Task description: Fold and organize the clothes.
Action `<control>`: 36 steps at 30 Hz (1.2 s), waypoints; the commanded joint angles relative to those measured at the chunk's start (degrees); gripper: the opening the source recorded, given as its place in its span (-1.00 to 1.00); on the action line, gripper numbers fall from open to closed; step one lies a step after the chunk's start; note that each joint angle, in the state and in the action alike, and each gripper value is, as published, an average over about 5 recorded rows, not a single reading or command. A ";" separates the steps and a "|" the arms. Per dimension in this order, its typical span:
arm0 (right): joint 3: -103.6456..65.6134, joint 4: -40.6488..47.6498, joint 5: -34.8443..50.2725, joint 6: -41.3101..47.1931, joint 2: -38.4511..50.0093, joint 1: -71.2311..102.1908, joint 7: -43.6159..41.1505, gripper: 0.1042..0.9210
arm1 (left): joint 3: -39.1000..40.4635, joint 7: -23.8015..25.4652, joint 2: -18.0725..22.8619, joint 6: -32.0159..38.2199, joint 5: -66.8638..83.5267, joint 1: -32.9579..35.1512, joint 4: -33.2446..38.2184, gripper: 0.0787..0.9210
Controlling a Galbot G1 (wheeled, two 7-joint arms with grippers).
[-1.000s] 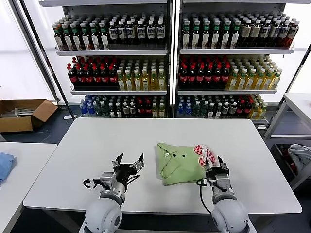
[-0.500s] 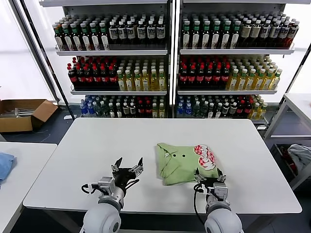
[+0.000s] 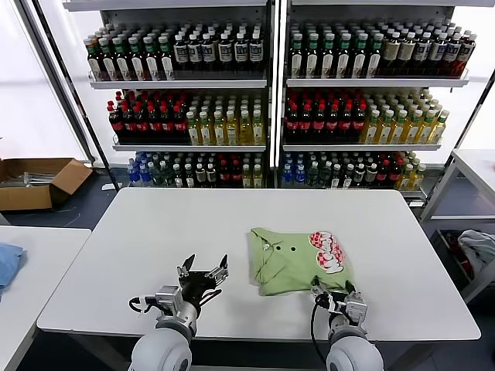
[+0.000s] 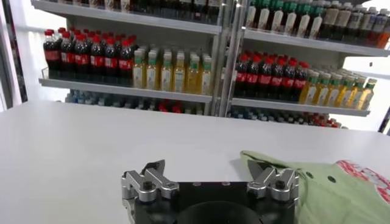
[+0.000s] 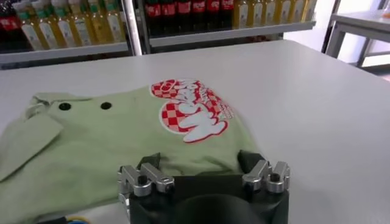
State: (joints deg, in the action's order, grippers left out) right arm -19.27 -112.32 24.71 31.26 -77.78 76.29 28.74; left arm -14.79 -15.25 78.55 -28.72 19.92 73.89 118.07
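The light green polo shirt (image 3: 294,260) lies folded into a compact rectangle on the white table (image 3: 155,232), right of centre. Its collar and dark buttons face left and the red-and-white patch (image 3: 328,250) sits at its right end. The shirt also shows in the right wrist view (image 5: 134,140) and at the edge of the left wrist view (image 4: 329,189). My right gripper (image 3: 335,292) is open and empty at the shirt's near edge, by the table front. My left gripper (image 3: 203,270) is open and empty over bare table, left of the shirt.
Shelves of bottled drinks (image 3: 263,100) stand behind the table. A cardboard box (image 3: 35,182) lies on the floor at the far left. A blue cloth (image 3: 6,263) lies on a side table at left, and a grey-white garment (image 3: 478,247) at right.
The right arm has drawn back toward the table's front edge. The right gripper has come down to the shirt's near right corner and sits lower in view. The shirt has not moved.
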 commanded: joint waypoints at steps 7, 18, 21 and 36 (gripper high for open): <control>0.80 -13.37 -6.80 -0.43 2.11 1.41 -4.57 0.76 | -0.60 0.10 0.02 -0.06 -0.05 1.12 0.88 0.77; 8.99 -5.08 -18.45 -3.04 6.16 -10.84 -12.56 0.76 | -3.19 0.27 0.00 0.15 -0.03 4.21 3.80 0.77; 11.89 3.39 -16.31 -5.74 5.13 -16.53 -12.14 0.76 | -3.96 0.30 0.08 0.18 -0.04 5.20 4.46 0.77; 14.66 20.13 -13.09 -7.31 -5.02 -24.82 -9.52 0.76 | -7.74 0.53 -0.06 0.15 0.19 8.12 5.44 0.77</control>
State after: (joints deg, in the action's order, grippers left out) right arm -7.18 -102.82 11.32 23.85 -77.99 57.54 18.48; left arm -20.88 -14.75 78.66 -28.54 19.99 80.63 122.95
